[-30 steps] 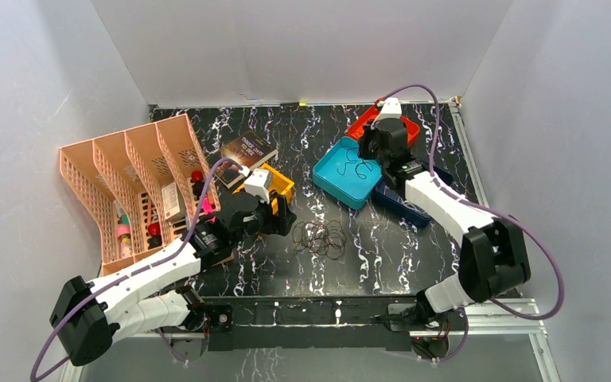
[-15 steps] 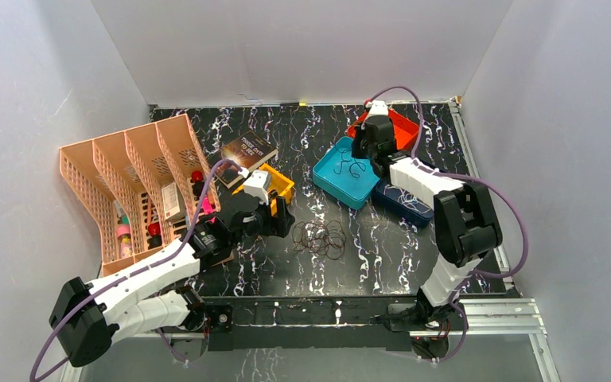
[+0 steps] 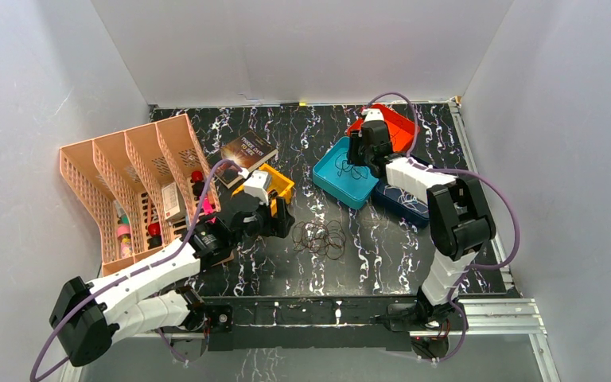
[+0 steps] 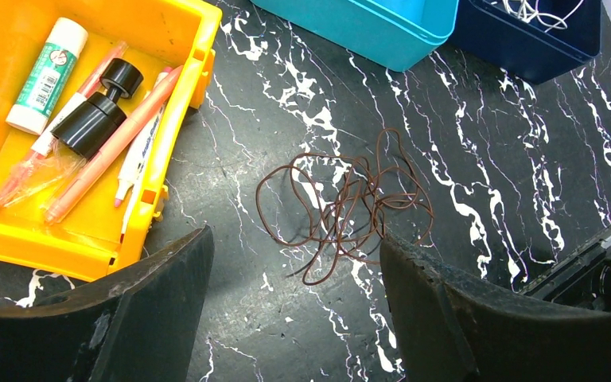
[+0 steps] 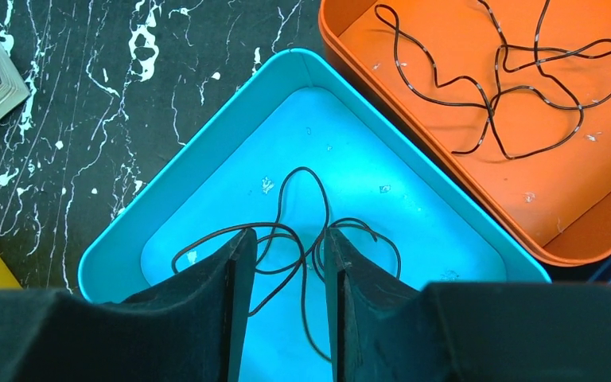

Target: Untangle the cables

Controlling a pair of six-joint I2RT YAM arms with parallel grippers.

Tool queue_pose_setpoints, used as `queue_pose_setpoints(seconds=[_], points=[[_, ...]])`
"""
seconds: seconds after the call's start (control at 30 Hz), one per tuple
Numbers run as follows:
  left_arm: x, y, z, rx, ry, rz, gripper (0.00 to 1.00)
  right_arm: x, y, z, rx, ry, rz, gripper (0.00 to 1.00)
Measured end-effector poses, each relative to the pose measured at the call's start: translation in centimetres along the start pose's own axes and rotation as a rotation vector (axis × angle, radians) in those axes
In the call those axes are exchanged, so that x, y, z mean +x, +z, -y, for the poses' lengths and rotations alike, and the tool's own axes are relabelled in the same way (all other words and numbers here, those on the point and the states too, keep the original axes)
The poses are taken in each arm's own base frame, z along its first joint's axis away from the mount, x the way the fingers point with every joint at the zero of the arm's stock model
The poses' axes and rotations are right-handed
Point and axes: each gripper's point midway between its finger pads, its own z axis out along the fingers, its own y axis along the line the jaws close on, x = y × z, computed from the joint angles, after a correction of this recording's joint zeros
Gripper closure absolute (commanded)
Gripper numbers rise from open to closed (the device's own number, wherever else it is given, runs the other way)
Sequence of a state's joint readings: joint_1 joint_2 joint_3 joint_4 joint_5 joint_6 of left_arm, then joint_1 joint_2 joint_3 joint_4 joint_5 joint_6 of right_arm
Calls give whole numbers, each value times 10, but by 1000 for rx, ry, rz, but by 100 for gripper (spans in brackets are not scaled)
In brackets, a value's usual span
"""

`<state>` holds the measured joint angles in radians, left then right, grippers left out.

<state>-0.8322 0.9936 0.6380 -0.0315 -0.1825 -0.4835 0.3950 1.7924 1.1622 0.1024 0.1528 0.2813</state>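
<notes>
A tangle of thin dark brown cables (image 3: 321, 237) lies on the black marbled table, seen close in the left wrist view (image 4: 342, 208). My left gripper (image 3: 286, 221) is open and empty just left of it, its jaws (image 4: 294, 239) spread wide at the tangle's near side. My right gripper (image 3: 356, 159) hovers over the teal tray (image 3: 328, 177), jaws (image 5: 286, 235) a little apart, empty. One dark cable (image 5: 306, 211) lies loose in the teal tray (image 5: 119, 263) below the fingers. Another dark cable (image 5: 517, 87) lies in the orange tray (image 5: 605, 199). Pale cable (image 4: 537, 9) lies in the navy tray (image 4: 541, 48).
A yellow bin (image 4: 179, 32) of pens stands left of the tangle, also in the top view (image 3: 285, 185). A peach slotted organizer (image 3: 127, 183) stands at the left, a book (image 3: 248, 150) behind the bin. Orange tray (image 3: 402, 123) and navy tray (image 3: 406, 208) flank the teal one.
My right arm lowered its gripper toward the teal tray. The left arm and the brown tangle have not moved.
</notes>
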Motion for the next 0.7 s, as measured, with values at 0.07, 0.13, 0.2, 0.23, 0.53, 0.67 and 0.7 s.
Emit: queue_pose_setpoints(seconds=[0.07,0.13,0.2,0.23,0.53,0.67,0.7], points=[[1,1,0,-1,1,-4,25,-2,-2,0,1,-1,3,54],[2,1,0,-1,1,-9,25,-7,-7,-1,-4,-3,14,52],[4,2,0,-1,2,-14,25,-15,-14,-7,-31,-7,30,49],[4,2,0,-1,3,-15,25,-20,-19,-11,-51,-10,41,48],[9,6,-1,-3,5,-35,25,-39,-57,-29,-163,-15,103,49],[13,8,0,2,2,-53,25,-33,-60,-27,-151,-3,79,50],[14,9,1,6,2,-57,25,-29,-62,-26,-149,4,71,50]])
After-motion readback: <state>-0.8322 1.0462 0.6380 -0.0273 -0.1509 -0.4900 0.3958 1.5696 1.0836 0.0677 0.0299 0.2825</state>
